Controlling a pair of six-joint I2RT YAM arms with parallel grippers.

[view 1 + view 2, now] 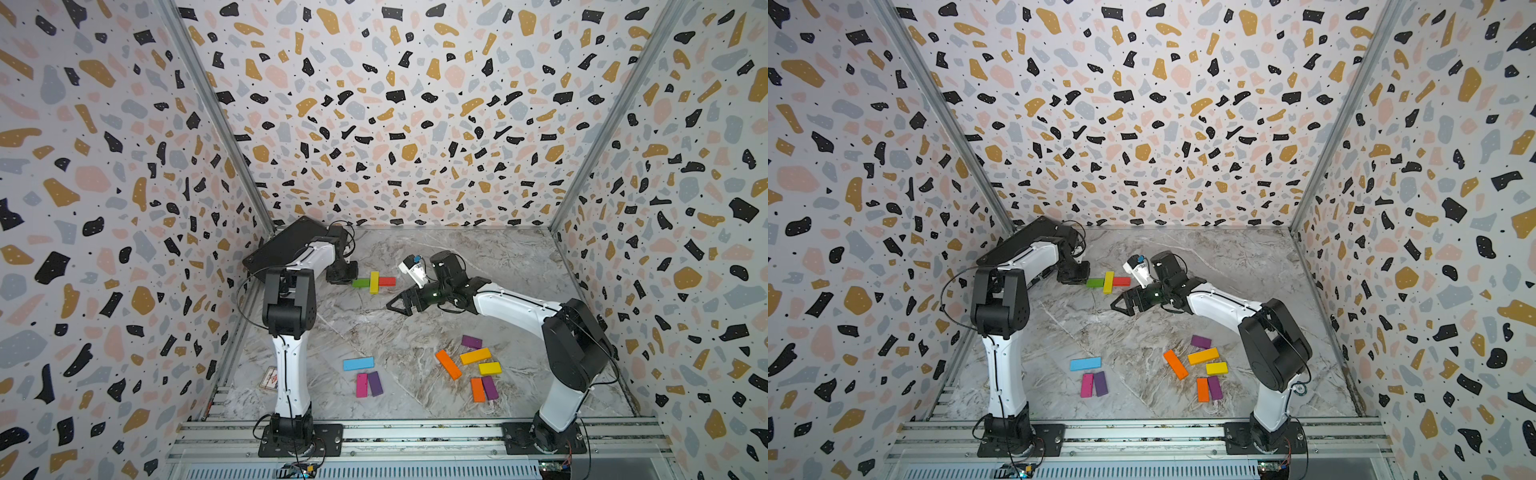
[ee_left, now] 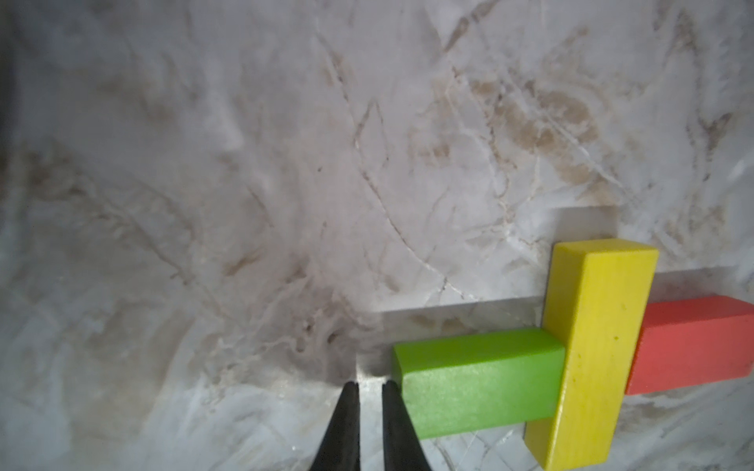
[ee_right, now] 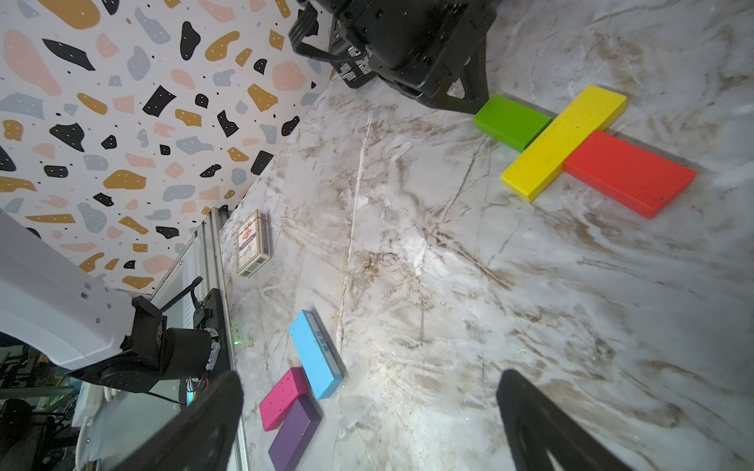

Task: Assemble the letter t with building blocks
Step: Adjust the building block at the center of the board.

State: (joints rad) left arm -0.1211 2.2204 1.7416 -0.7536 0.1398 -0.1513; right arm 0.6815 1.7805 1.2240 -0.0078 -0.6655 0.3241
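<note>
A green block (image 1: 360, 283), a longer yellow block (image 1: 374, 282) and a red block (image 1: 387, 281) lie together as a cross at the table's back middle; the yellow one is laid across between the other two. My left gripper (image 2: 370, 385) is low at the green block's (image 2: 477, 383) outer end, shut to a thin slit with nothing in it, one fingertip against the block. My right gripper (image 1: 399, 305) hangs open and empty just in front of the cross. In the right wrist view the yellow block (image 3: 563, 142) and red block (image 3: 628, 173) lie well beyond the right gripper (image 3: 367, 407).
Loose blocks lie near the front: blue (image 1: 358, 363), pink (image 1: 361, 385) and purple (image 1: 375, 383) to the left, several orange, yellow and purple ones (image 1: 475, 356) to the right. A black case (image 1: 286, 245) leans at the back left. A card box (image 3: 253, 242) lies by the left wall.
</note>
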